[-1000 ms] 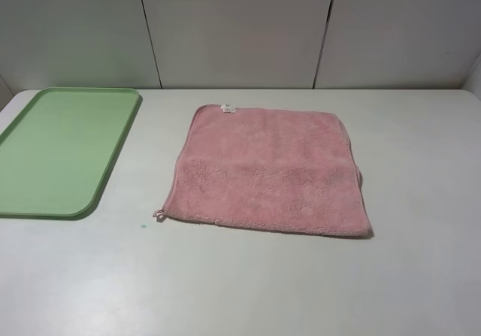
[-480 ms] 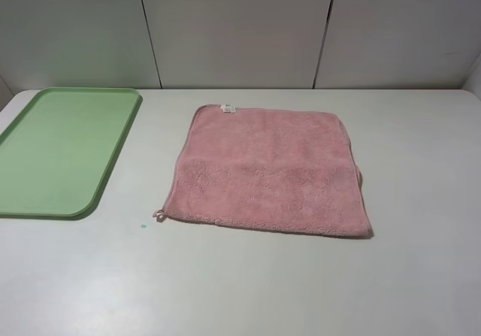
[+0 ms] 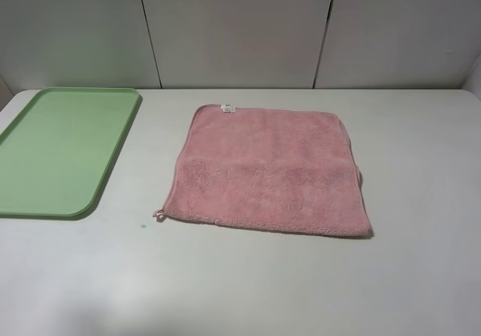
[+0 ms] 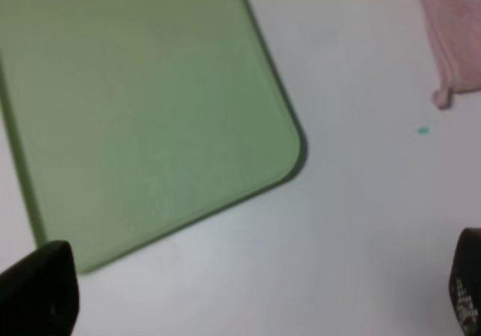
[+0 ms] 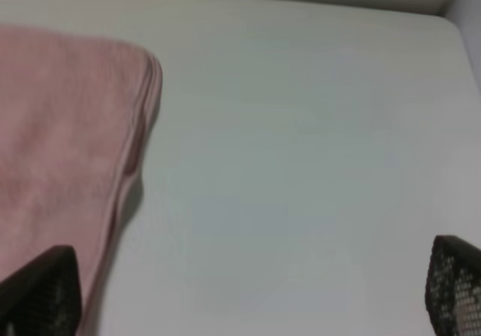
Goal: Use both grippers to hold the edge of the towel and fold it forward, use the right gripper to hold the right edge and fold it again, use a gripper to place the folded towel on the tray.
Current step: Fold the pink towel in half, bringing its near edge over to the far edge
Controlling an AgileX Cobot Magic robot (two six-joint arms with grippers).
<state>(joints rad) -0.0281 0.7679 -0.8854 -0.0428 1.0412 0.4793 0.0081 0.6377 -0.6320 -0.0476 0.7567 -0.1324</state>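
Tray (image 3: 52,155) flat at 9 o'clock of table (image 3: 421,163). L gripper (image 4: 252,291) spread wide by tray's 5 o'clock corner, empty. Towel (image 3: 270,171) flat, unfolded, mid-table, apart from tray; loop (image 3: 158,215) at 7 o'clock corner. R gripper (image 5: 248,291) spread wide, empty, just off towel's 3 o'clock edge (image 5: 143,118)

The white table (image 3: 248,283) carried a light-green tray (image 3: 60,152) at its left and a pink towel (image 3: 270,172) spread flat mid-table, well apart; a tiny teal speck (image 3: 143,225) lay near the towel's front-left corner.
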